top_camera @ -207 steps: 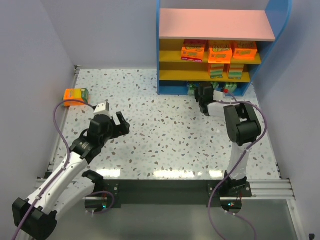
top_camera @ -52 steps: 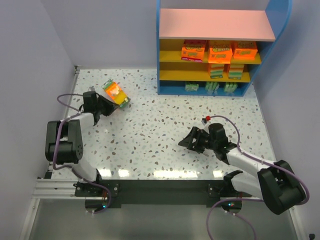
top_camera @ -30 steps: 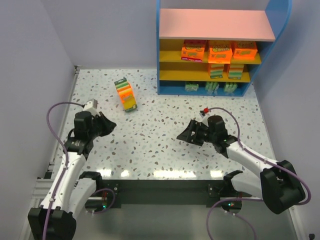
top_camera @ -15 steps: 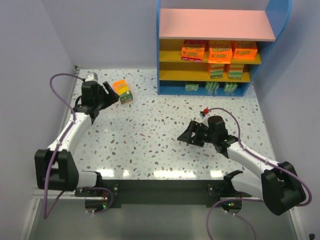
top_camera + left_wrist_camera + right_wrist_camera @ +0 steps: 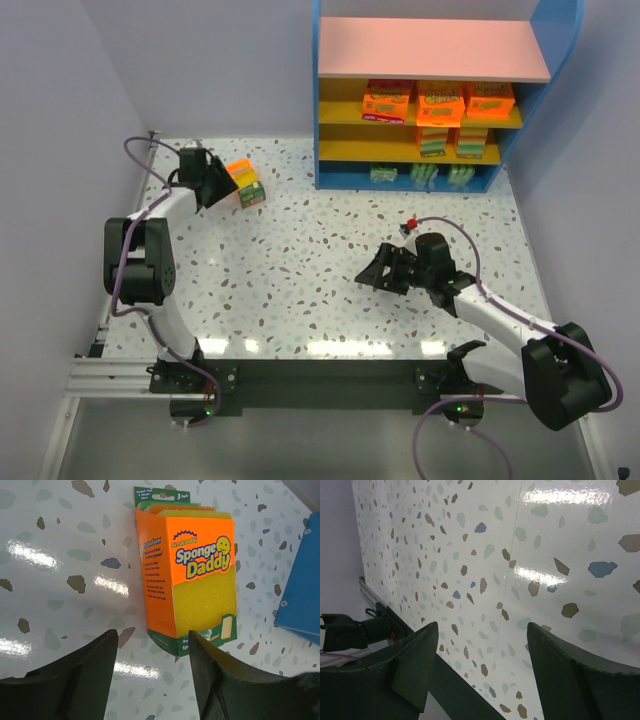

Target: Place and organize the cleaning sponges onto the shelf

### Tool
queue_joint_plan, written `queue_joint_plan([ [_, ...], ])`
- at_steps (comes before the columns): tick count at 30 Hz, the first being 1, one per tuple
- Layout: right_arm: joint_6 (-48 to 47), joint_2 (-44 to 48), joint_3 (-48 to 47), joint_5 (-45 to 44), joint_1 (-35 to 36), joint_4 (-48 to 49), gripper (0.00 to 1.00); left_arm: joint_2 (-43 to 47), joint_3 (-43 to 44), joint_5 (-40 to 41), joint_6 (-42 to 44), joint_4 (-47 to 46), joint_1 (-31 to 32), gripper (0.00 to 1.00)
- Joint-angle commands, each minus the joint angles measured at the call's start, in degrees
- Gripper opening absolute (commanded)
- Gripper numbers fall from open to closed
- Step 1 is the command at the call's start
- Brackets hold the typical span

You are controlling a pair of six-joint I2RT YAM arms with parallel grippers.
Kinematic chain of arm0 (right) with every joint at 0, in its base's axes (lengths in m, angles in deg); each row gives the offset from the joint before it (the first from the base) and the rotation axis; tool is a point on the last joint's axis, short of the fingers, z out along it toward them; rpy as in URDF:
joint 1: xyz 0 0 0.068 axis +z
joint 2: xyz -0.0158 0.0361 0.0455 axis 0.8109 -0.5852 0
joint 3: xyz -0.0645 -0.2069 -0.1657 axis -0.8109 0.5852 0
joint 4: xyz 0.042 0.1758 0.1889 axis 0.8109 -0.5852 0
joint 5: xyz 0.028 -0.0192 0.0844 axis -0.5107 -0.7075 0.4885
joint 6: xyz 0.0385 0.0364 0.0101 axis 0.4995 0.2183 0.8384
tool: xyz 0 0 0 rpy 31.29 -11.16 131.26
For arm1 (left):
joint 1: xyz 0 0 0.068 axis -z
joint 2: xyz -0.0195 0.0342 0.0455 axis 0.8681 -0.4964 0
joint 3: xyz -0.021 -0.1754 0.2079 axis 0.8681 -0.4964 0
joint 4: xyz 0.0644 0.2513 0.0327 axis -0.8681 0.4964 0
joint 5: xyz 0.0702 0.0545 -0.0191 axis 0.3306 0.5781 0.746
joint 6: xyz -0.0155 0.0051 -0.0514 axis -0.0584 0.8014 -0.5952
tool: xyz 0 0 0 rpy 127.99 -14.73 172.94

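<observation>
Sponge packs all lie beyond the right hand [image 5: 375, 272], which hangs nearest over the speckled worktop [image 5: 300, 290] with its jaws spread, grasping nothing. Farther back on the left, one orange Sponge Daddy pack [image 5: 192, 575] rests on the worktop near the shelf's blue corner. The left hand [image 5: 152, 637] points at it, fingers [image 5: 70, 680] apart beside its near end, not clenched on it. At the far right stands the shelf [image 5: 318, 100], with orange packs [image 5: 440, 103] on its upper yellow tier, more packs [image 5: 432, 140] one tier below, and green-edged ones [image 5: 425, 176] at the bottom.
</observation>
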Motion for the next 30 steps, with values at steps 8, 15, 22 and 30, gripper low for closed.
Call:
queue_joint_plan([
  [8, -0.2, 0.7, 1.0, 0.6, -0.1, 1.9, 0.75, -5.9, -2.9, -4.7, -1.1, -15.3, 0.0, 0.56],
  [15, 0.1, 0.5, 1.4, 0.5, -0.1, 2.3, 0.75, -1.7, -6.4, -2.6, -2.4, -17.7, 0.0, 0.53],
  [22, 0.0, 0.8, 1.0, 0.6, -0.1, 1.6, 0.75, -3.0, -4.8, -1.4, -4.2, -17.5, 0.0, 0.54],
  [30, -0.3, 2.4, 1.2, 0.2, -0.1, 0.4, 0.75, 0.8, -8.9, -4.7, -7.1, -27.0, 0.0, 0.56],
])
